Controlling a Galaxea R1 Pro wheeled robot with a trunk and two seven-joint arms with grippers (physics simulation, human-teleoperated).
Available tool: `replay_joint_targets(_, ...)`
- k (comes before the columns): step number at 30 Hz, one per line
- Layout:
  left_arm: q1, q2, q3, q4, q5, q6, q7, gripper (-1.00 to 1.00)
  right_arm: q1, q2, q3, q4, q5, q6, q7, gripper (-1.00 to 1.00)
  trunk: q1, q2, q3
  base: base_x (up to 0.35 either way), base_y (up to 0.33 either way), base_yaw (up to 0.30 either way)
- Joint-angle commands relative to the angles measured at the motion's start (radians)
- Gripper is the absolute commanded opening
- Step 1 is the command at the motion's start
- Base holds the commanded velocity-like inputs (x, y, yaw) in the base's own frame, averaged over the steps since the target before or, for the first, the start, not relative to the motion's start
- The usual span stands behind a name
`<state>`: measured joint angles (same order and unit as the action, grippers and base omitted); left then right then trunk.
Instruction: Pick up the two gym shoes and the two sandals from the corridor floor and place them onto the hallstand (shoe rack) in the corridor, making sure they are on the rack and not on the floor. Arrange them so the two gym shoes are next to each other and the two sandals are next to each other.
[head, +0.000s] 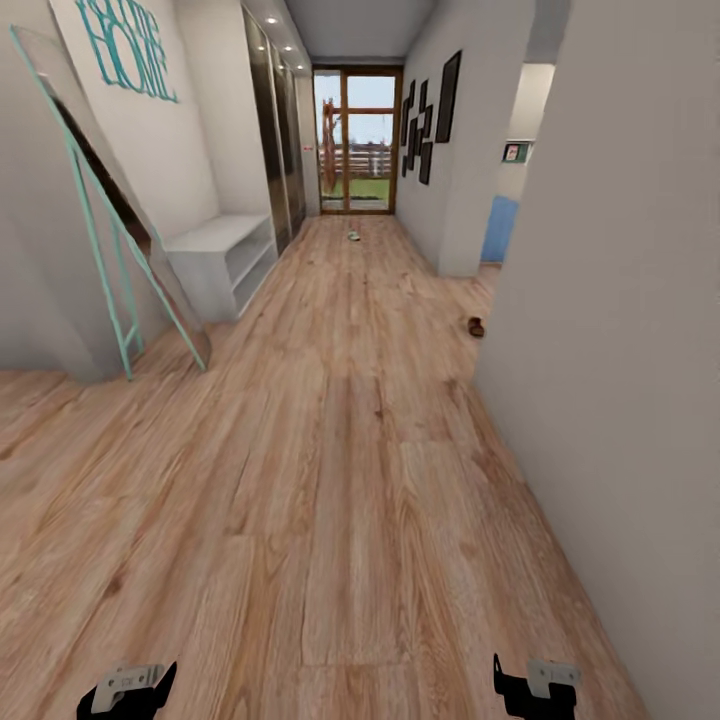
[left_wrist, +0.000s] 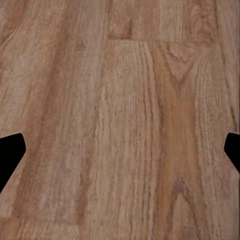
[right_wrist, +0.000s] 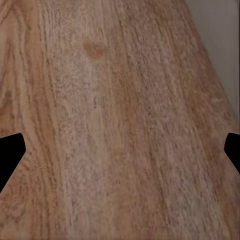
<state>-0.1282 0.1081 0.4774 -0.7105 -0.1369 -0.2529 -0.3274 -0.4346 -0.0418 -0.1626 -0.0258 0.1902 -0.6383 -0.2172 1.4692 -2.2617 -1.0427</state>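
Note:
One dark reddish-brown sandal (head: 476, 327) lies on the corridor floor (head: 340, 450) beside the right wall's corner. Far down the corridor a small pale gym shoe (head: 353, 236) rests on the planks near the glass door. The white hallstand (head: 222, 258) with its open shelves stands against the left wall. My left gripper (head: 128, 690) and right gripper (head: 535, 688) hang low at the near edge of the head view, far from the shoes. Both wrist views look straight down at bare planks, with the left gripper (left_wrist: 120, 155) and the right gripper (right_wrist: 120, 155) open and nothing between their fingers.
A tall mirror with a teal frame (head: 110, 240) leans on the left wall, near the hallstand. A dark glass-fronted wardrobe (head: 275, 130) follows behind it. The grey right wall (head: 620, 350) runs close beside my right arm. A side opening (head: 500, 230) lies past the sandal.

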Motion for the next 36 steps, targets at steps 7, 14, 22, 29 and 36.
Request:
replay_joint_targets(7,-0.001,-0.001,0.006,0.0,-0.01,-0.006,-0.005,1.0,0.0,0.001,-0.006,0.0,0.011,-0.003,-0.005,1.0,0.0,0.0,-0.001,0.338,0.0,-0.071)
replay_joint_targets(14,-0.001,-0.001,0.006,0.0,-0.009,-0.006,-0.005,1.0,0.001,0.002,-0.005,-0.001,0.01,-0.003,-0.007,1.0,0.0,0.0,-0.001,0.338,0.001,-0.009)
replay_joint_targets(22,-0.001,-0.001,0.01,0.0,-0.009,-0.005,-0.004,1.0,0.003,0.007,-0.006,0.001,0.009,0.003,-0.007,1.0,0.0,0.0,-0.001,0.338,0.053,-0.001)
replay_joint_targets(29,-0.001,-0.002,0.011,0.0,-0.008,-0.006,-0.004,1.0,0.033,0.029,-0.006,0.001,0.011,0.012,-0.007,1.0,0.0,0.0,-0.001,0.338,0.086,0.0)
replay_joint_targets(36,-0.001,-0.002,0.01,0.0,-0.008,-0.006,-0.005,1.0,0.045,0.031,-0.006,0.001,0.011,0.012,-0.007,1.0,0.0,0.0,-0.001,0.338,0.088,0.0)
